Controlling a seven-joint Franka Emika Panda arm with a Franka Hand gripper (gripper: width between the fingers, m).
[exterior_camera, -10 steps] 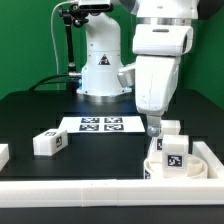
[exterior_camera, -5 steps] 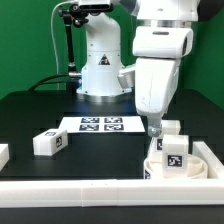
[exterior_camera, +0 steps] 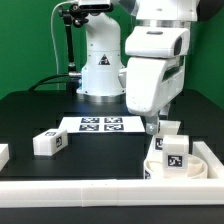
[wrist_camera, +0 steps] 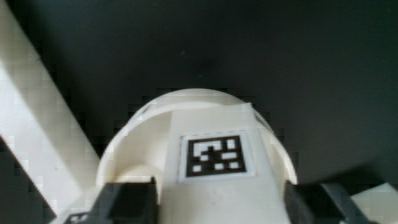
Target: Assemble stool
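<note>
Black table [exterior_camera: 30,112], cropped fingers [wrist_camera: 125,204] flanking leg [wrist_camera: 210,125]

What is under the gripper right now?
Under the gripper is a white stool leg with a square tag, sitting between the jaws, with black table beyond it. The leg covers whatever is beneath it, and whether the jaws touch it cannot be told.

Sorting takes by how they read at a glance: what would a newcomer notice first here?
The big white arm dominates the exterior view, its pincer down among tagged white parts at the exterior view's right. In the wrist view a square-cornered tagged leg sits between the jaws. A loose leg lies alone at the exterior view's left of the marker board.
</note>
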